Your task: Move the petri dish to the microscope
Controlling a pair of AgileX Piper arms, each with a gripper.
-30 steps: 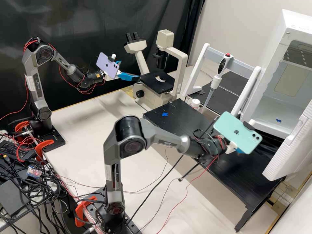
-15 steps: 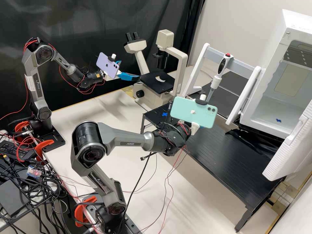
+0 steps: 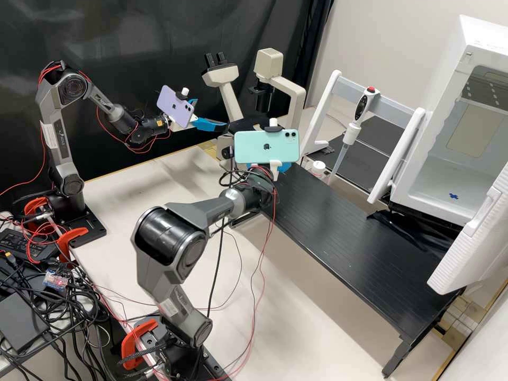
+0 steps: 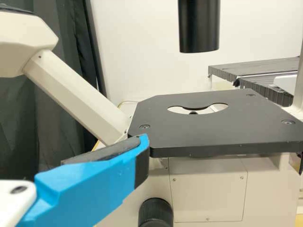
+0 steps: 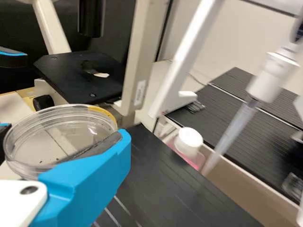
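Gripping the round, clear plastic petri dish [image 5: 56, 136] by its thin side in the right claw [image 5: 65, 134], near the middle of the high view, most likely to keep it close to flat. Held near the big cream microscope [image 3: 299, 103], just a short way from the flat black stage [image 4: 213, 130], so not on it yet. Probably needing to go over the round hole [image 4: 211, 111], where light can pass. Leaving the left claw [image 3: 211, 113] open and empty beside the stage, upper left of the high view, maybe to be out of the way. Clamped above the claws: a mint green phone [image 3: 264, 146] and a lilac phone [image 3: 175, 107], perhaps to watch the work.

Standing on a pale cream tabletop [image 3: 116, 211]: a long black slatted table [image 3: 365, 248], lower right. Farther back, a white stand [image 3: 324, 114] holding up a pipette with a red button [image 3: 355, 114], then a white box with its door open [image 3: 442, 174], upper right. Hanging across the upper left: a black curtain [image 3: 143, 32].
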